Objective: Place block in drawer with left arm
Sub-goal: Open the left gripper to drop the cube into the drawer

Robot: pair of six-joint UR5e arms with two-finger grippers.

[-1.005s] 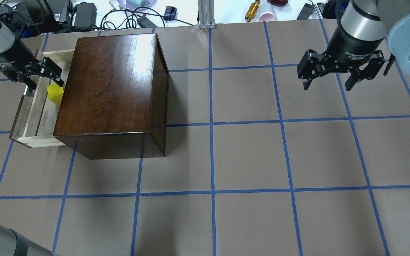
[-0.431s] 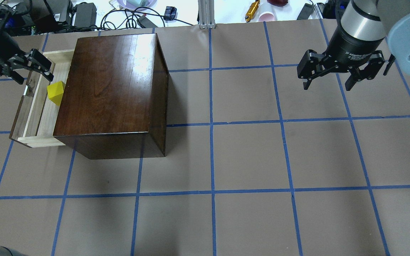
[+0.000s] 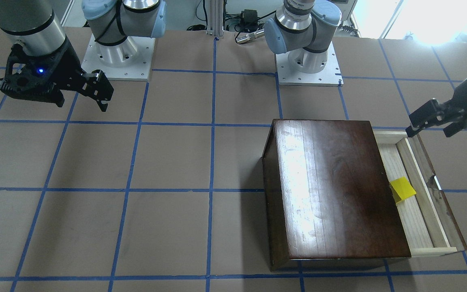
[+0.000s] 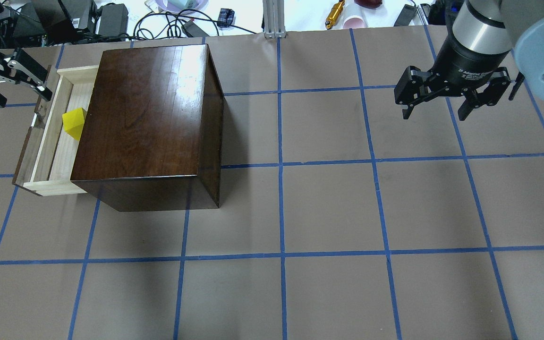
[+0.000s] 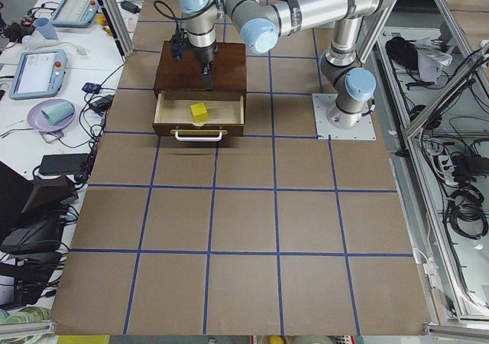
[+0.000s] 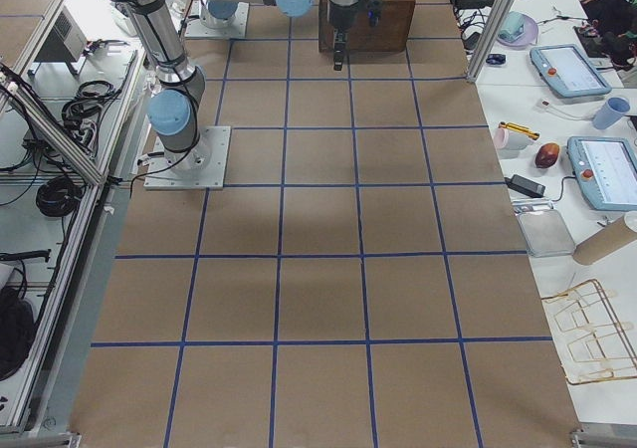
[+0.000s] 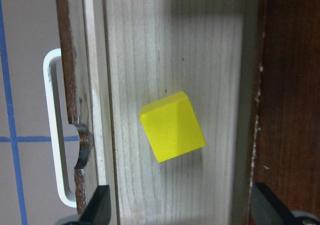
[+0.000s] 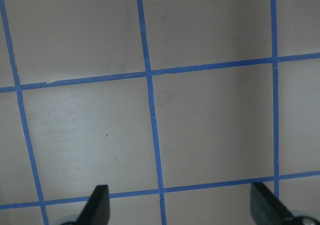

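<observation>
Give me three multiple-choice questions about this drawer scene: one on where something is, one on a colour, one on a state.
1. Where is the block relative to the drawer?
A under it; B inside it; C hanging above it.
2. What colour is the block?
A red; B green; C yellow.
3. The left gripper is:
A open and empty; B shut on the block; C shut on nothing.

Answers:
1 B, it rests on the pale drawer floor.
2 C, it is bright yellow in every view that shows it.
3 A, its fingers stand apart, clear of the block.
</observation>
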